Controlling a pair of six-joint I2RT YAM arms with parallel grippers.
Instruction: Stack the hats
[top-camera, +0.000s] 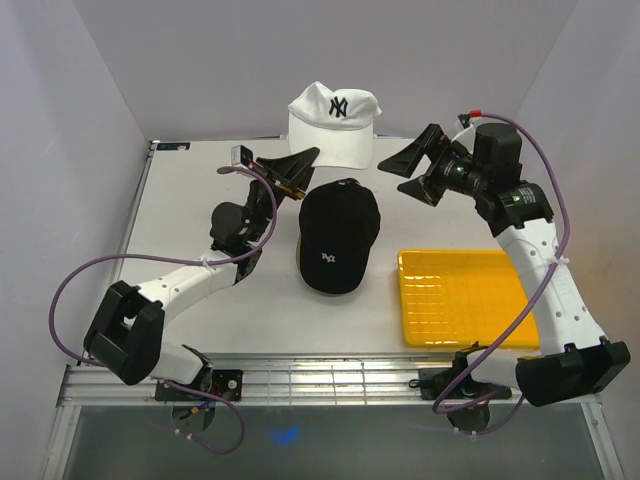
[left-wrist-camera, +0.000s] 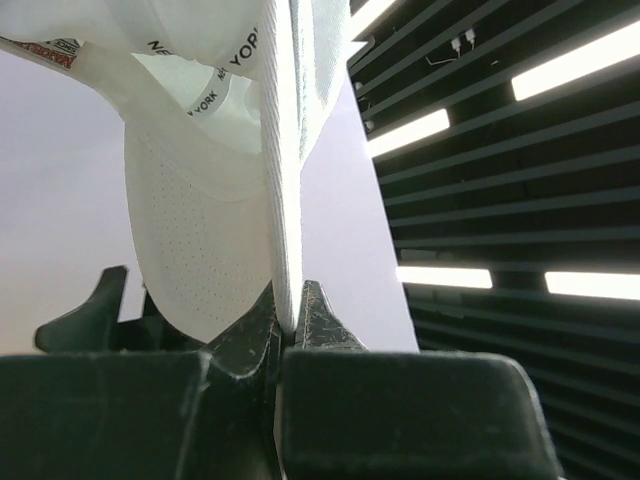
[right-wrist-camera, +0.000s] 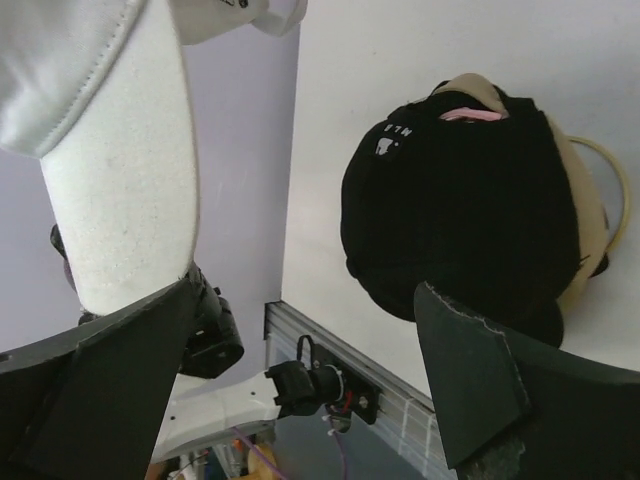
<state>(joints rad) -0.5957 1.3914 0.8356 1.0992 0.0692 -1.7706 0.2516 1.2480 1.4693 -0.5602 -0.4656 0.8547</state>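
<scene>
Top view: the left tool (top-camera: 303, 163) holds the white cap (top-camera: 335, 125) raised above the table (top-camera: 200, 200), and the right tool (top-camera: 408, 172) is spread open beside it. Left wrist: jaws pinch its edge. Right wrist: the black cap (right-wrist-camera: 460, 200) covers the tan cap (right-wrist-camera: 585, 200) and the pink cap (right-wrist-camera: 462, 113).

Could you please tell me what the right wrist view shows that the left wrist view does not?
Right wrist only: the black cap over the tan cap, pink fabric peeking out, and the open right tool. Left wrist only: the left tool shut on the white cap, plus ceiling lights. Both: the white cap.
</scene>
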